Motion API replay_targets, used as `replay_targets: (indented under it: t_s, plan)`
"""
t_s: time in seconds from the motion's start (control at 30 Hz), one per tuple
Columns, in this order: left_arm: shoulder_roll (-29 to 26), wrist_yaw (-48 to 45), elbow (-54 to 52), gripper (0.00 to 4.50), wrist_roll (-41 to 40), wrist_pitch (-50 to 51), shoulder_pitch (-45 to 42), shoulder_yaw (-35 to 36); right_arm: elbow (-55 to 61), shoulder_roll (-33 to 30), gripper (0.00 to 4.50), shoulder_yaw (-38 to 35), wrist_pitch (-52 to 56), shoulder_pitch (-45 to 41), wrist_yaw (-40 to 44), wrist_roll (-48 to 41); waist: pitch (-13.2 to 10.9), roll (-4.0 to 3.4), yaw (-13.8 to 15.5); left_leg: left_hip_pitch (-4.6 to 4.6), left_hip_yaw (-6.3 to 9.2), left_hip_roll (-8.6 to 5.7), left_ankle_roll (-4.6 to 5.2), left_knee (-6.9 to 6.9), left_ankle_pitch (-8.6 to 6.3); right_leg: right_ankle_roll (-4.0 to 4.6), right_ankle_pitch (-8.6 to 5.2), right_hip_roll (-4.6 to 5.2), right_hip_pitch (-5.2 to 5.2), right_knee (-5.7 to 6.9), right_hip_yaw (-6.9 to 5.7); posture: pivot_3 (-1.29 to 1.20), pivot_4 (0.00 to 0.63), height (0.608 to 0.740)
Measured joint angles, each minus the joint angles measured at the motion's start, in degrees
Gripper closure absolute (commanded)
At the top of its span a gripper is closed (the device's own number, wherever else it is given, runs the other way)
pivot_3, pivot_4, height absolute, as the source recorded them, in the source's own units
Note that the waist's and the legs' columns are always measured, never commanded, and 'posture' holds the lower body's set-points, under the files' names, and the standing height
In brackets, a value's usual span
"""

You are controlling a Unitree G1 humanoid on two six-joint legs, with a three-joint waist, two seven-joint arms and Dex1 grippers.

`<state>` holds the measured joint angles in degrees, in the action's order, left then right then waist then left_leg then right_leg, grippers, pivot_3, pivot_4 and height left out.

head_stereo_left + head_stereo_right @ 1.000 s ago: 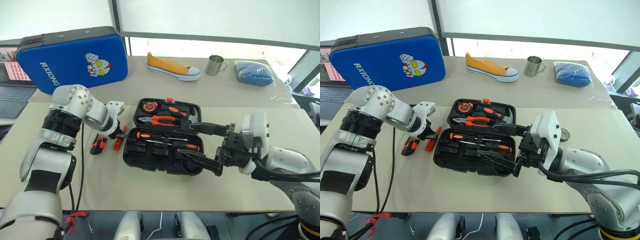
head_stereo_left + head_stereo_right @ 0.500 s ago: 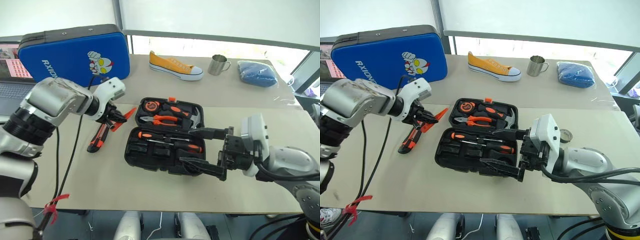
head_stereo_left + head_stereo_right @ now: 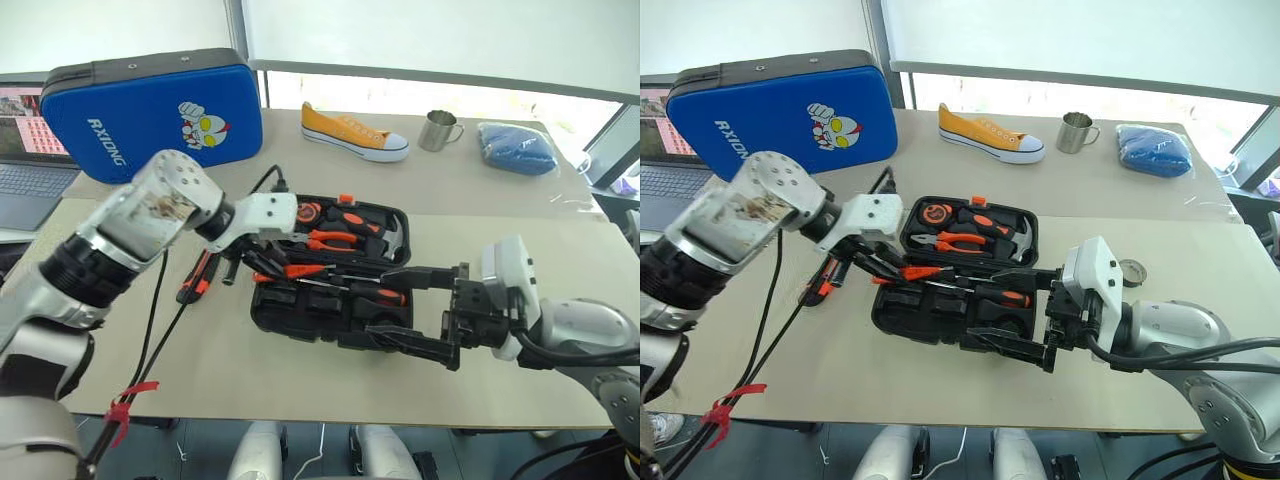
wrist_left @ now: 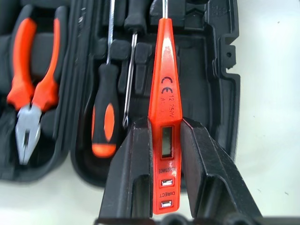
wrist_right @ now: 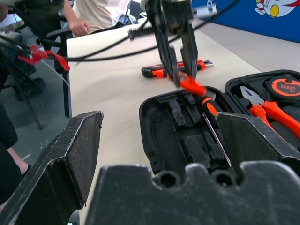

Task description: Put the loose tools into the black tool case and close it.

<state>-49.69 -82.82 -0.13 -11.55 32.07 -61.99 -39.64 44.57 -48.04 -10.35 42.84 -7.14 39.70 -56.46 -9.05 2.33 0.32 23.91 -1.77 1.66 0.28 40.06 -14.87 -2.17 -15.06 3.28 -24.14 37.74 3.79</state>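
since a second ago: left gripper (image 3: pixel 262 262) has come off the bare table beside the case and now hangs over the case's near-left half, carrying the tester pen with it; utility knife stays behind on the table.

- left gripper: fingers (image 4: pixel 132 173) clamped narrowly on the slim orange tester pen (image 4: pixel 163 112), pen running lengthwise over the black tool case (image 3: pixel 300 312), tip toward the case interior.
- black tool case: open flat at frame centre, near half holding two orange-and-black screwdrivers (image 3: pixel 365 293), empty moulded recesses along its left and near edges; far half holding pliers (image 3: pixel 335 238), tape measure (image 3: pixel 303 211) and hammer (image 3: pixel 392 232).
- utility knife (image 3: pixel 194 279): left of the case, just beside its left edge, partly behind the left arm.
- right gripper (image 3: pixel 400 305): fingers spread wide, holding nothing, over the case's right near corner.
- open room: bare table along the near edge, lower part of frame, and right of the case.
- far table, upper frame: blue case (image 3: pixel 150 110), yellow shoe (image 3: pixel 353 132), metal mug (image 3: pixel 439 130), blue cloth (image 3: pixel 513 146), well apart from the work.
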Motion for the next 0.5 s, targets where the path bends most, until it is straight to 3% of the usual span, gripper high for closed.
replay_targets:
  t_s: [0.5]
  plan:
    - [9.6,-6.9,11.2,4.09,11.6,-5.0,-0.2,-1.8,3.2,1.6,0.0,-0.4,0.0,3.6,-4.6,-0.1,0.0,0.0,-0.1,0.01,0.23,0.01,0.03,0.04,0.0,0.0,0.0,-0.02,-0.01,0.05,0.0,0.0,0.15,0.74]
